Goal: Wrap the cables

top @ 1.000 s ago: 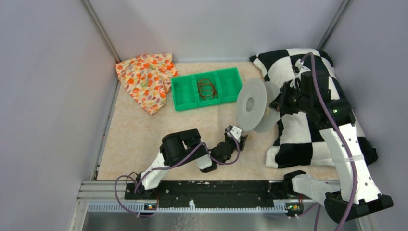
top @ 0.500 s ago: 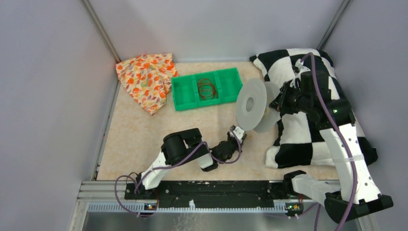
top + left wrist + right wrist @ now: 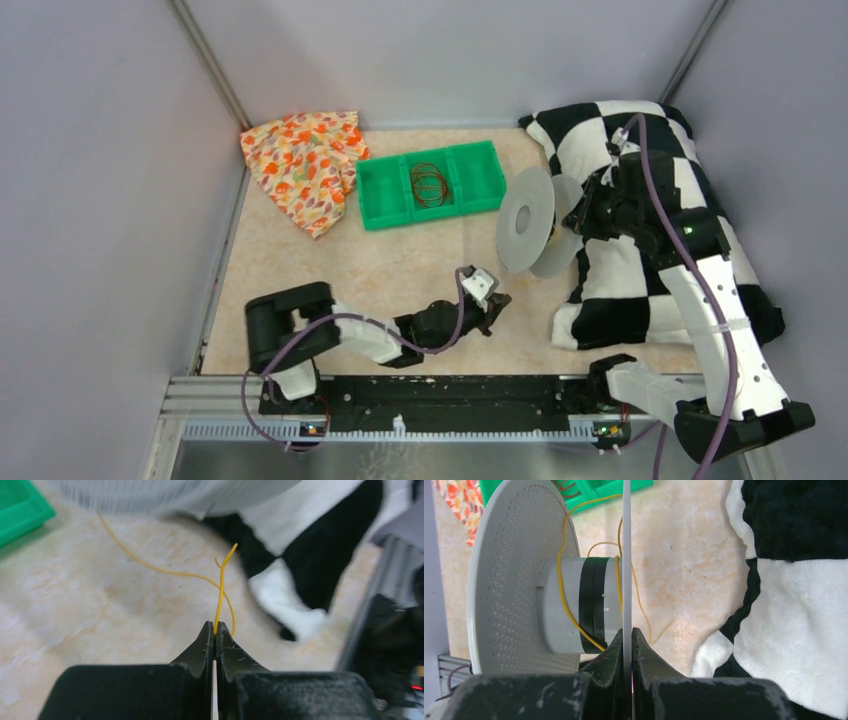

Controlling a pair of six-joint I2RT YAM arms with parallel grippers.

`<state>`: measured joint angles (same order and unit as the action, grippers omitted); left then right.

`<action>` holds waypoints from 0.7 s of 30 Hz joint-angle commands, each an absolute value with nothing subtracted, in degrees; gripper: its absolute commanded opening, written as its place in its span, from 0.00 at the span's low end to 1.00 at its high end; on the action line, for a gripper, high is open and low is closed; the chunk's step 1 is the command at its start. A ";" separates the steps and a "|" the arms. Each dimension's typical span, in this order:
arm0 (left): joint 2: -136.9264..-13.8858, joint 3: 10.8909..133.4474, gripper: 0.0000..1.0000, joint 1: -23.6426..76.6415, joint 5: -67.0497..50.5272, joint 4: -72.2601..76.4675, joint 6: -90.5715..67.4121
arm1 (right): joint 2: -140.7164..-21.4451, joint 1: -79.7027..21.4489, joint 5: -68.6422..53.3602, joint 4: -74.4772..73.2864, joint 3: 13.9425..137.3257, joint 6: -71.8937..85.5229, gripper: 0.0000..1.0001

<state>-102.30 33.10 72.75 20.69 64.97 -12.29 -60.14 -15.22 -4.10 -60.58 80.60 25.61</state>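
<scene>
Pinching the cable (image 3: 220,587) end tight in the left gripper (image 3: 215,627), near and left of the spool (image 3: 514,580).
Clamping the spool's thin flange edge-on in the right gripper (image 3: 627,632), fingers narrowed to its thickness. Winding loosely round the spool's hub, then sagging toward the table (image 3: 300,270); too thin to trace from overhead. Smeared by blur atop the left wrist view: spool rim. Beyond-left of the spool, green tray (image 3: 383,195) with dark wire coils (image 3: 428,183) in its middle compartment; right, checkered cloth (image 3: 640,290), partly under the arm.

Cables (image 3: 220,587) yellow-orange; bin (image 3: 384,192) green; spool (image 3: 509,575) white, perforated; blanket (image 3: 625,270) black-white checks; cloth (image 3: 305,170) orange floral; counter (image 3: 300,265) mottled beige
</scene>
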 commanded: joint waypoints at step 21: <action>-54.64 51.48 0.00 83.39 -9.50 -5.56 -18.93 | -69.02 -11.87 3.11 -42.01 70.33 23.51 0.00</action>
<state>-57.45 45.04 83.22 -7.35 -1.98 -19.77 -69.97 -12.19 4.67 -47.88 70.61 24.16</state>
